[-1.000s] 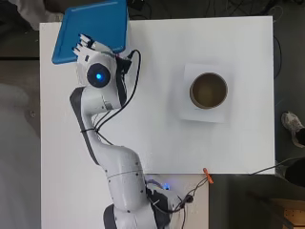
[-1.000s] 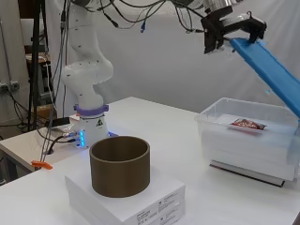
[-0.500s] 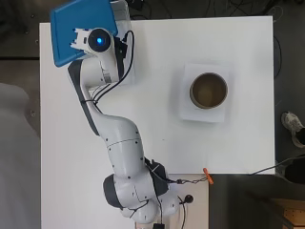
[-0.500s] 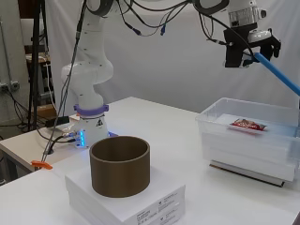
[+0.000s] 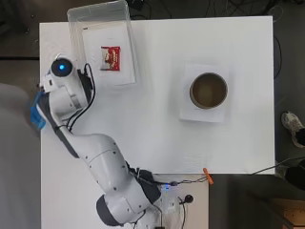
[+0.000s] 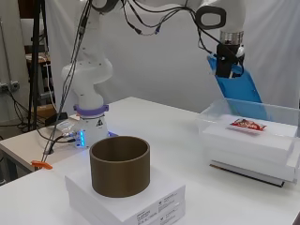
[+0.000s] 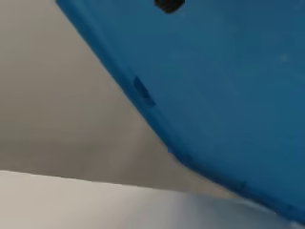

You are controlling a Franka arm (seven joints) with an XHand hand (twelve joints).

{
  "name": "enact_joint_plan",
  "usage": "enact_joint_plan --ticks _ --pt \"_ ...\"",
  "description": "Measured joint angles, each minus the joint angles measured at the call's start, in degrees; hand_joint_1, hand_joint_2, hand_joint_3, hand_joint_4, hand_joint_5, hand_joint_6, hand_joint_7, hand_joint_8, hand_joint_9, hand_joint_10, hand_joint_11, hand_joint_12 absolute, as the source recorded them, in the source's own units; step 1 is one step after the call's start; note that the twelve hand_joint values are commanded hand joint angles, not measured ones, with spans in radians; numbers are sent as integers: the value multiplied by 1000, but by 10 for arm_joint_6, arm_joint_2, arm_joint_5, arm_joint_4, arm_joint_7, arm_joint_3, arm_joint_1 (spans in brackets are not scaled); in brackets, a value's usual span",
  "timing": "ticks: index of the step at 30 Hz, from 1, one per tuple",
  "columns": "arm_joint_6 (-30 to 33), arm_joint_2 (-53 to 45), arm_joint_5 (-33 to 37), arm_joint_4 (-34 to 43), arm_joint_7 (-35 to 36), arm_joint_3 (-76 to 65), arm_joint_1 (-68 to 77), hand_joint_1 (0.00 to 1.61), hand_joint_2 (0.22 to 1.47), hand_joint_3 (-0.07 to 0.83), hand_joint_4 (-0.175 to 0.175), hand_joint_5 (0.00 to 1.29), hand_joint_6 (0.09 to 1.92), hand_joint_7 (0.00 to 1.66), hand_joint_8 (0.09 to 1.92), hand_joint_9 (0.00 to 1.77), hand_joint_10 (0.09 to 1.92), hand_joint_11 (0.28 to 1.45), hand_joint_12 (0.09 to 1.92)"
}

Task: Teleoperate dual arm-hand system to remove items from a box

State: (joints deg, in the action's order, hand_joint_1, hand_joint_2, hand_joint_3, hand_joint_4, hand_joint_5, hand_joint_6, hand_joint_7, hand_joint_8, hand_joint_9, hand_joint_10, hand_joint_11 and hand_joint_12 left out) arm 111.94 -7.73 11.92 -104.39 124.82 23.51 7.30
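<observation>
Side view: hand (image 6: pixel 228 61) grips blue lid (image 6: pixel 236 86), tilted, raised beyond clear box (image 6: pixel 248 140). Red packet (image 6: pixel 247 125) lies inside box. Brown cylinder (image 6: pixel 120 165) on white slab (image 6: pixel 154 199), well apart.

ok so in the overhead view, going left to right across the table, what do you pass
Blue lid at the table's left edge → clear box with a red packet inside → brown round container on its white box.
</observation>
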Motion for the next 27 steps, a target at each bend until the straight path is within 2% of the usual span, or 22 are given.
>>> enact_joint_plan --ticks 3,4,6,7,9,11,14,15,16,17,18,19,20,23,25,27 --pt "-9 146 45 -96 19 -7 40 1362 1137 1 -158 665 1363 923 1021 1151 860 639 854" --pt "-10 231 64 -141 17 -23 60 1365 1138 1 -164 661 1339 923 1023 1139 912 649 895" --pt "-17 342 83 -191 11 -39 87 1263 1184 -2 -143 658 1341 952 1096 1171 780 662 1070" --pt "-25 391 91 -209 3 -48 99 1238 1194 -1 -144 663 1325 960 1127 1195 810 683 1196" --pt "-41 490 109 -255 -23 -68 122 1226 1199 0 -162 677 1279 969 1170 1210 988 738 1410" --pt "-38 550 118 -301 -46 -78 135 1226 1199 0 -172 684 1255 972 1188 1203 1061 740 1474" --pt "-39 598 126 -363 -69 -96 143 1226 1199 0 -175 683 1239 974 1199 1197 1048 717 1465" --pt "-49 603 127 -367 -85 -101 145 863 1154 -6 -135 543 857 852 864 1069 788 660 1117" --pt "-60 606 124 -365 -112 -104 145 494 992 -22 -103 325 487 570 503 800 478 577 702" --pt "-71 604 119 -357 -145 -107 145 257 855 -23 -72 173 252 321 264 570 257 514 395" --pt "-85 598 112 -345 -184 -108 144 128 779 -18 -49 86 124 181 136 429 129 473 213" --pt "-114 581 100 -321 -263 -108 142 61 748 -9 -27 52 87 130 87 354 87 445 113" --pt "-132 570 91 -307 -322 -107 139 28 745 -3 -11 58 87 146 87 334 87 434 87" --pt "-140 553 53 -291 -476 -101 128 2 864 13 23 275 87 454 87 579 87 505 87" --pt "-115 548 26 -290 -529 -98 122 0 894 4 30 316 87 505 87 644 87 578 87" --pt "-92 540 9 -285 -544 -97 118 0 891 -4 38 324 87 513 87 649 87 597 87"
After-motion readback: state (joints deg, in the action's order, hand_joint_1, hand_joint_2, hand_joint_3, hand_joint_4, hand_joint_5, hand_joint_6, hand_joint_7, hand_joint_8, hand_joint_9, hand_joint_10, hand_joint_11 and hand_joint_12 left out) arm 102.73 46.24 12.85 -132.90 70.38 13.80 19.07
